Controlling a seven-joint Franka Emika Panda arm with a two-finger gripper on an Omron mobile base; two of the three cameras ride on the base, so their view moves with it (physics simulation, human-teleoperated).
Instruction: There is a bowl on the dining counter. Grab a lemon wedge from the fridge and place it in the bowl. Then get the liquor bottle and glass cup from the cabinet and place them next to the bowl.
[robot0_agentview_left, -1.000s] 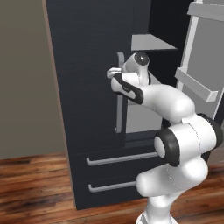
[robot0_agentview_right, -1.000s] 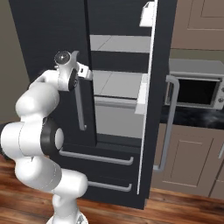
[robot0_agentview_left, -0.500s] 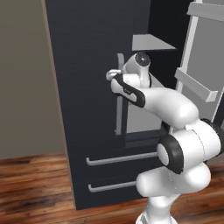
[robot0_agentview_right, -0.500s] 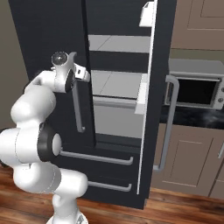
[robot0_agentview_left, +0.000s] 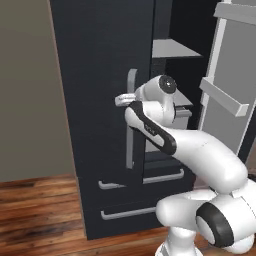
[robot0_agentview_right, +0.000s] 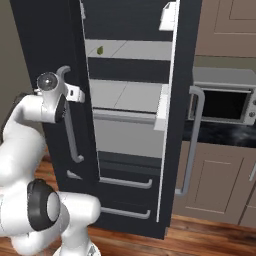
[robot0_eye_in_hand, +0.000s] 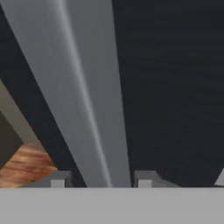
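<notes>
Right now I see my claw (robot0_eye_in_hand: 100, 179) straddling the left fridge door's grey handle (robot0_eye_in_hand: 83, 100), fingers either side, whether clamped I cannot tell. Beyond, the lemon wedge (robot0_agentview_right: 100, 50) sits on the upper fridge shelf (robot0_agentview_right: 135, 50).

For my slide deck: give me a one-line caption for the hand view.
Gripper straddling the grey handle of the dark fridge door, one fingertip on either side.
</notes>
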